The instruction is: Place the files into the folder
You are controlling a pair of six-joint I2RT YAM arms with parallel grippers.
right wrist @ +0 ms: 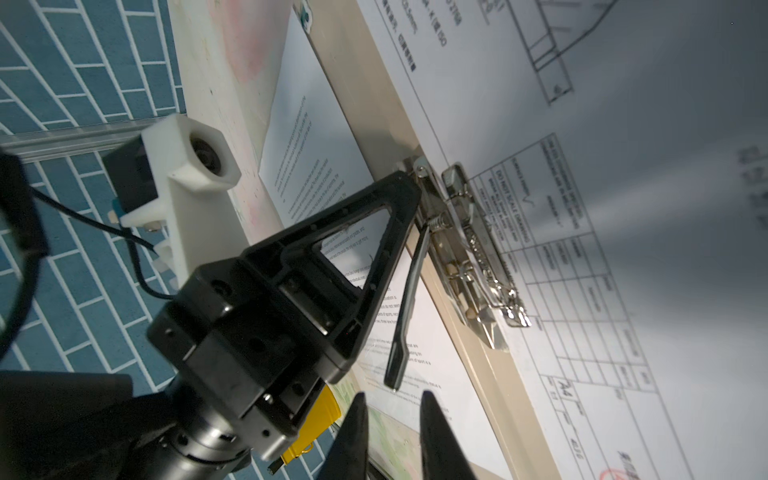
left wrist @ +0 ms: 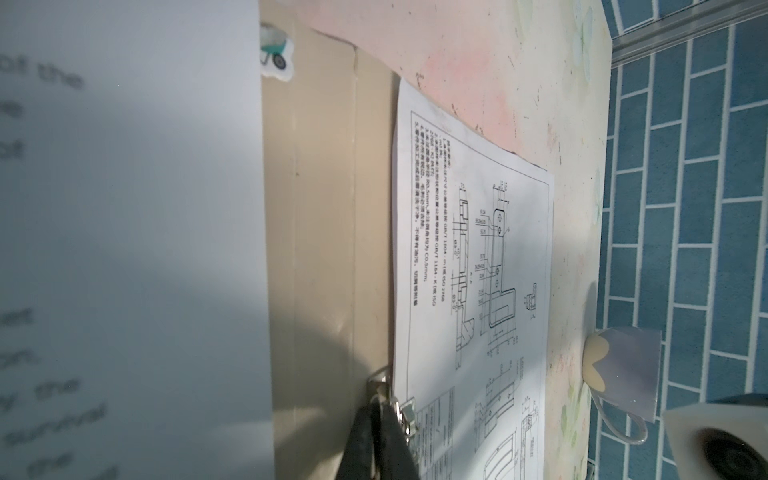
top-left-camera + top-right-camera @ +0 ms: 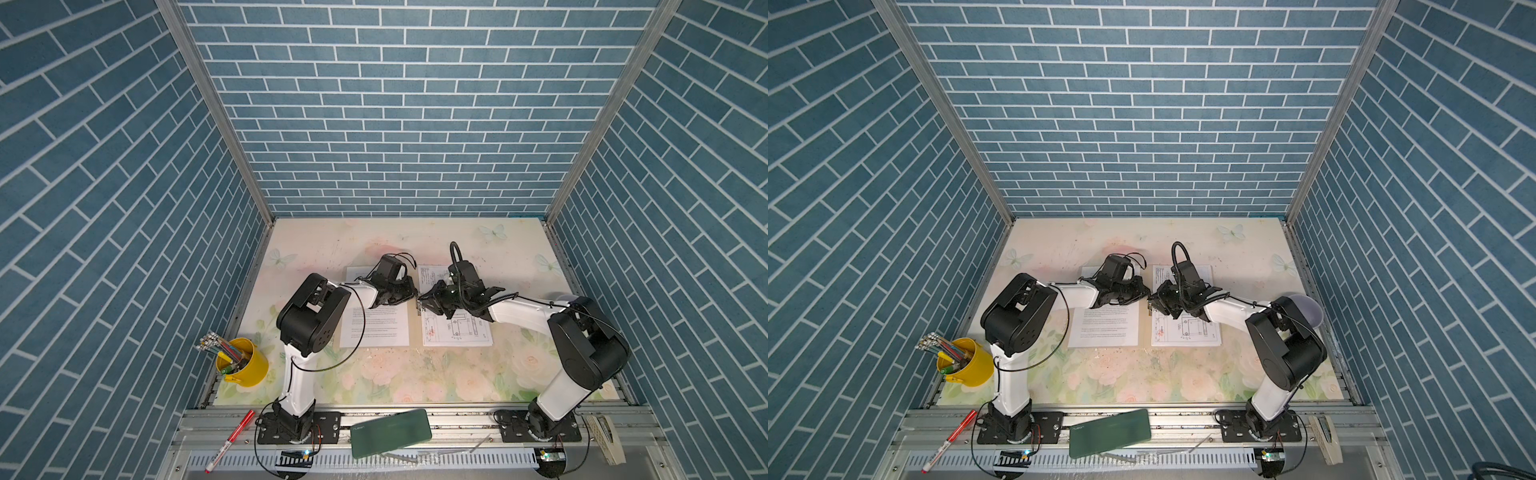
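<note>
Left claw (image 3: pixel 415 296): clenched. Its fingers (image 2: pixel 365 449) are pressed together, with the tips set against one end of the metal clip (image 1: pixel 478 257) on the spine; whether any metal is pinched between them cannot be determined. Right claw (image 1: pixel 392 415): released, jaws partly apart, a clear gap showing and nothing seen within it. The free end of the clip's dark lever (image 1: pixel 409 299) stands raised just ahead of that gap; contact cannot be determined. In both top views the two claws face each other almost tip to tip. The folder (image 2: pixel 324 208), tan, lies open and flat on the table (image 3: pixel 415 374) directly beneath both claws, its spine running crosswise under their tips. The text sheet (image 3: pixel 374 328) lies on the flap under and behind the left claw, partly covered by that arm's wrist. The diagram sheet (image 3: pixel 457 332) lies on the flap beneath the right claw, and the clip's bright bar runs along its spine-side edge. A wheelbarrow sticker (image 2: pixel 276 50) sits on the folder, well ahead of the left claw's tips in its wrist view. A lilac mug (image 2: pixel 623 365) stands off the folder, beyond the diagram sheet from the left claw, near the right arm. A yellow pot of pens (image 3: pixel 243 365) stands well behind the left claw, near its arm's base. A dark green case (image 3: pixel 390 432) and a red marker (image 3: pixel 230 440) lie on the front rail, well behind both claws.
</note>
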